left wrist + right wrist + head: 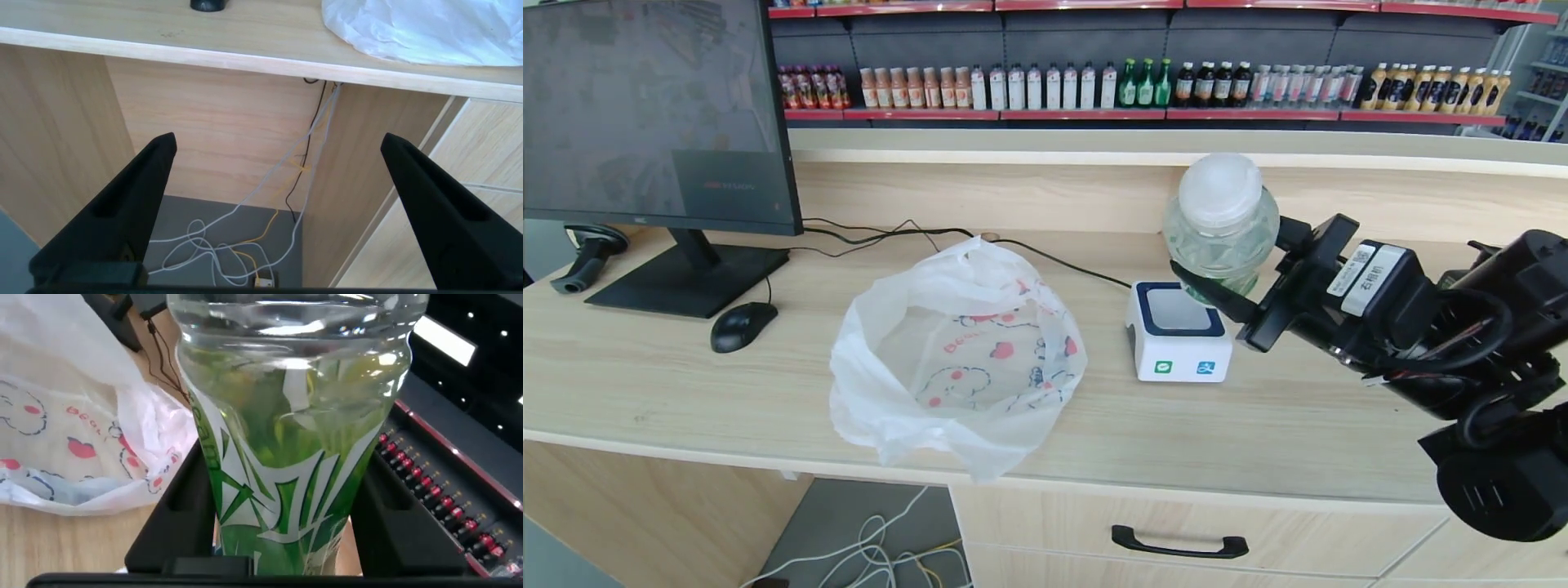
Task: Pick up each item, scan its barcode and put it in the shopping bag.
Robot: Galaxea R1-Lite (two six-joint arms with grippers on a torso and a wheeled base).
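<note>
My right gripper (1227,287) is shut on a clear plastic bottle (1221,224) with a white cap and a green and white label (278,498). It holds the bottle tilted in the air just above the white barcode scanner (1178,344) on the counter. The white shopping bag (960,351) with red heart prints lies open on the counter to the left of the scanner; a part of the bag (73,449) lies beside the bottle. My left gripper (278,212) is held open in front of the counter, higher than its top, with nothing between its fingers (122,212).
A monitor (658,114) on a stand, a black mouse (742,325) and a hand-held scanner (588,257) occupy the counter's left. Cables (890,233) run along the back. A drawer with a black handle (1178,543) sits under the counter. Loose cables (237,245) lie on the floor below.
</note>
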